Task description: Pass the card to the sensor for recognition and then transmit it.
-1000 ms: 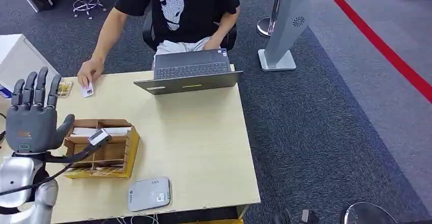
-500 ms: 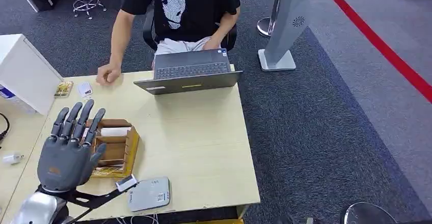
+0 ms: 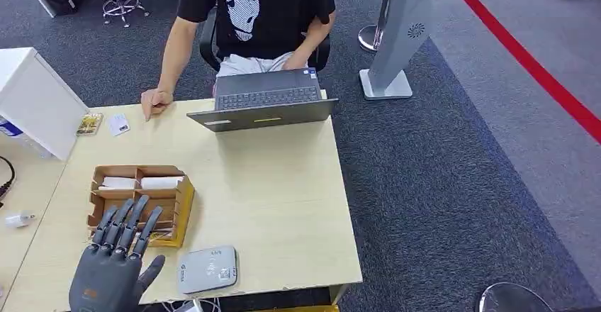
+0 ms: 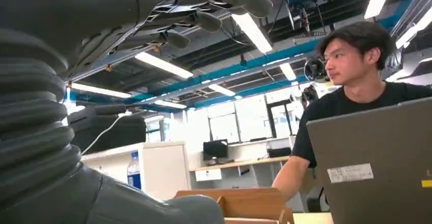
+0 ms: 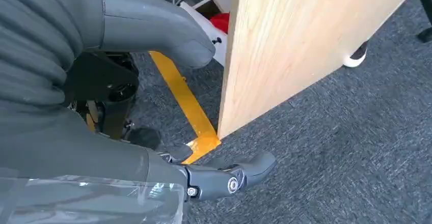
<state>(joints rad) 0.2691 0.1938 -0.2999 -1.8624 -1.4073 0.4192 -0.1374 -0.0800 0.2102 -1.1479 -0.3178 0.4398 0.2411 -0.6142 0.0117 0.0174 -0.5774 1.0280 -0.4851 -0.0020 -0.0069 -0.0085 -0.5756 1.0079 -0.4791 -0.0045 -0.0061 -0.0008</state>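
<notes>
Well apart: card (image 3: 119,125) vs left hand (image 3: 113,273) fingers (image 3: 131,223).

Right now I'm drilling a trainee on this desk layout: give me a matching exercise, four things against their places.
Things:
1. laptop
2. grey sensor
3. wooden organizer
4. left hand

Places:
A. near table edge, right of the left hand
B. far table edge, before the person
C. raised over the table's near left corner
D. left part of the table, holding white cards

Pairs: 1-B, 2-A, 3-D, 4-C
</notes>
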